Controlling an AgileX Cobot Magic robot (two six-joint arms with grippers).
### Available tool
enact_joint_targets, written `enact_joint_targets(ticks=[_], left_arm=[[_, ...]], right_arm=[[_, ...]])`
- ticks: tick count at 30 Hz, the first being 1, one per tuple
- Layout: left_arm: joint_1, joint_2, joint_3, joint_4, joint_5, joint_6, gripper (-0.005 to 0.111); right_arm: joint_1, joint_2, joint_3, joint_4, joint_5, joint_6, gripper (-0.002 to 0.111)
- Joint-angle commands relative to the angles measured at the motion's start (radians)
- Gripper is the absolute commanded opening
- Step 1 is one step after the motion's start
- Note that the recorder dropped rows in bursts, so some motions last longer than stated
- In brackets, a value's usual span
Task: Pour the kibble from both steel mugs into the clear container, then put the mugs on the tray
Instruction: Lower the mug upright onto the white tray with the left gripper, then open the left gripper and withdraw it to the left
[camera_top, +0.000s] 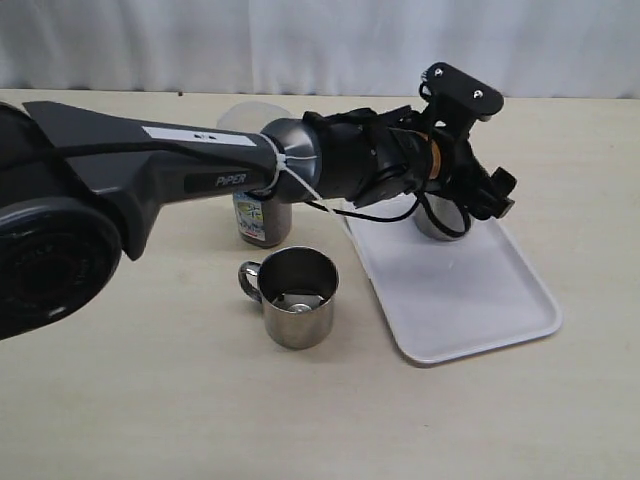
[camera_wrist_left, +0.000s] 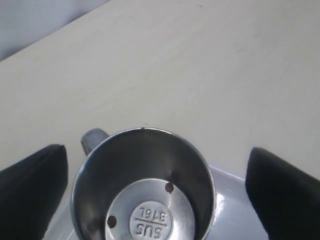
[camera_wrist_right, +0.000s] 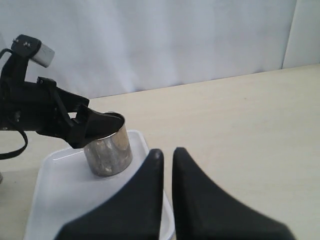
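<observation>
One steel mug (camera_top: 441, 222) stands upright on the white tray (camera_top: 470, 290). My left gripper (camera_top: 465, 198) hangs over it, open, a finger on either side and clear of its wall. From the left wrist I look straight down into this mug (camera_wrist_left: 142, 190); two pellets of kibble (camera_wrist_left: 169, 187) lie on its bottom. The other steel mug (camera_top: 297, 296) stands on the table left of the tray. The clear container (camera_top: 257, 215), kibble in its base, is mostly hidden behind my left arm. My right gripper (camera_wrist_right: 166, 152) is shut and empty high up, well away from the tray.
My left arm (camera_top: 200, 165) stretches across the table from the left, above the container and the free mug. A white curtain closes off the back. The tray's near half is bare.
</observation>
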Motion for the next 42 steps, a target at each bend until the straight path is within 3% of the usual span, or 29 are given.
enact_joint_targets(ticks=[1, 4, 10, 15, 19, 26, 30, 33, 38, 42], left_arm=[[-0.012, -0.065, -0.006, -0.002, 0.106, -0.007, 0.085], [-0.025, -0.116, -0.006, -0.006, 0.217, -0.007, 0.078], [-0.081, -0.244, -0.006, -0.003, 0.402, 0.026, 0.026], [-0.146, -0.385, 0.059, -0.002, 0.435, 0.086, 0.000], [-0.164, -0.535, 0.198, -0.002, 0.435, 0.097, 0.000], [-0.164, -0.965, 0.659, -0.061, 0.296, 0.092, 0.000], [-0.164, -1.221, 0.881, -0.097, 0.191, 0.093, 0.000], [-0.164, -1.415, 1.023, -0.100, 0.188, 0.093, 0.000], [-0.164, -1.674, 1.181, -0.135, 0.234, 0.093, 0.000], [-0.164, -1.828, 1.212, -0.135, 0.336, 0.093, 0.000]], right_arm=[[0.003, -0.003, 0.001, -0.001, -0.002, -0.003, 0.005], [0.003, -0.003, 0.001, -0.001, -0.002, -0.003, 0.005], [0.003, -0.003, 0.001, -0.001, -0.002, -0.003, 0.005], [0.003, -0.003, 0.001, -0.001, -0.002, -0.003, 0.005], [0.003, -0.003, 0.001, -0.001, -0.002, -0.003, 0.005], [0.003, -0.003, 0.001, -0.001, -0.002, -0.003, 0.005], [0.003, -0.003, 0.001, -0.001, -0.002, -0.003, 0.005], [0.003, -0.003, 0.001, -0.001, -0.002, -0.003, 0.005], [0.003, -0.003, 0.001, -0.001, -0.002, -0.003, 0.005], [0.003, -0.003, 0.001, -0.001, -0.002, -0.003, 0.005]])
